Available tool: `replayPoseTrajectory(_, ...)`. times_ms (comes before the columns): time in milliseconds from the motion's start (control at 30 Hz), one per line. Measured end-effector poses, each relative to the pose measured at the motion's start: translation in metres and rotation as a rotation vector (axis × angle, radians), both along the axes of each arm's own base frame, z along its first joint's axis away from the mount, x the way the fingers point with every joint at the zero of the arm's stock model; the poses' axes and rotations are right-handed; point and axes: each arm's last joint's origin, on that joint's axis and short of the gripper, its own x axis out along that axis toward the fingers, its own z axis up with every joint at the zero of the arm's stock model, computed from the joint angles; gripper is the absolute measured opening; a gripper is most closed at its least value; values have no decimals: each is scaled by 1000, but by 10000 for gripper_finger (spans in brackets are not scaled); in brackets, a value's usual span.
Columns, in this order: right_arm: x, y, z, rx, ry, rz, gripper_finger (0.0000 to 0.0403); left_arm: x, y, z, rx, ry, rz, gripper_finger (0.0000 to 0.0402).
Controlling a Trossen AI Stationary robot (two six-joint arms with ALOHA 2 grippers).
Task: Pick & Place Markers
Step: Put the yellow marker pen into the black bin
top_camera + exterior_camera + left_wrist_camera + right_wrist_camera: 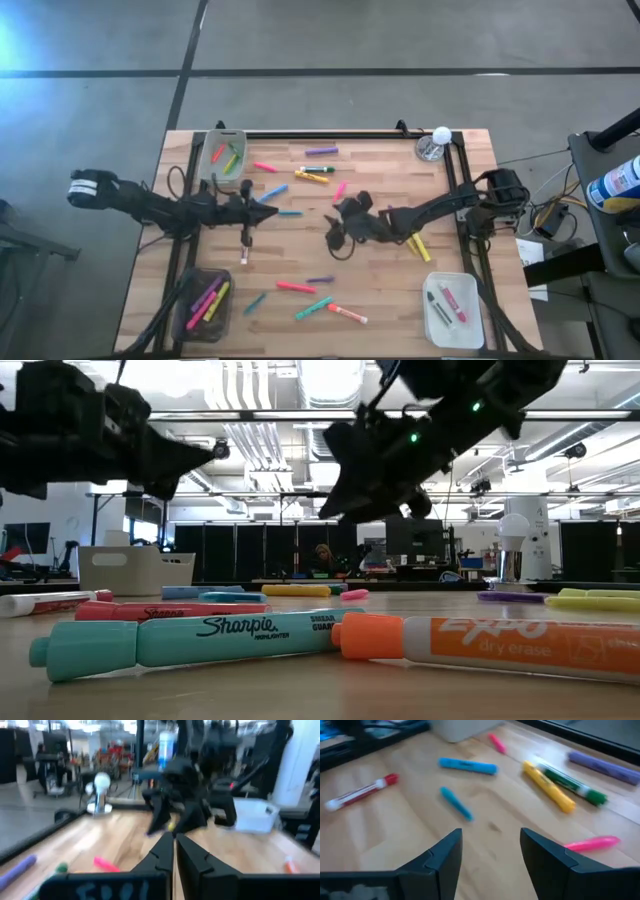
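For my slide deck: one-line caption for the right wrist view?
Open right gripper hovering above scattered markers on the table.

Left tool (272, 211) is reaching toward centre, fingers pressed together; right tool (335, 222) is facing it, fingers spread apart.

Bright overhead room lights, wrist views motion-blurred, low view bkgd sharp, arms silhouetted.

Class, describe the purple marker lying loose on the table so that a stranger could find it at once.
Start at the far edge of the wooden table, between the bin in the far left corner and the white ball at the right. The purple marker lies alone there, nearest that edge. The yellow marker and green marker sit just below it.
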Motion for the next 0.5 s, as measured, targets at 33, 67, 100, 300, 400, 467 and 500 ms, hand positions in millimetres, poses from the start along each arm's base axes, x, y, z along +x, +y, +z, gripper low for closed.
replayPoseTrajectory(33, 0, -5, 0, 6, -1, -20, 200, 1, 0, -1, 1, 16, 6, 16)
replayPoseTrajectory(67, 1, -11, 0, 8, -3, -35, 205, 2, 0, -2, 7, 37, 10, 16)
replayPoseTrajectory(100, 1, -16, 0, 8, -1, -50, 210, 3, 0, -3, 12, 45, 12, 16)
replayPoseTrajectory(300, 3, -51, -2, 71, 31, -28, 247, 2, 1, -5, 14, 54, 19, 16)
replayPoseTrajectory(400, 2, -69, -2, 63, 64, 10, 265, 1, 1, -6, 14, 59, 19, 16)
replayPoseTrajectory(467, 1, -82, -3, 39, 89, 27, 274, 1, 1, -6, 14, 59, 18, 16)
replayPoseTrajectory(500, 1, -89, -2, 30, 99, 34, 277, 1, 1, -6, 14, 59, 18, 16)
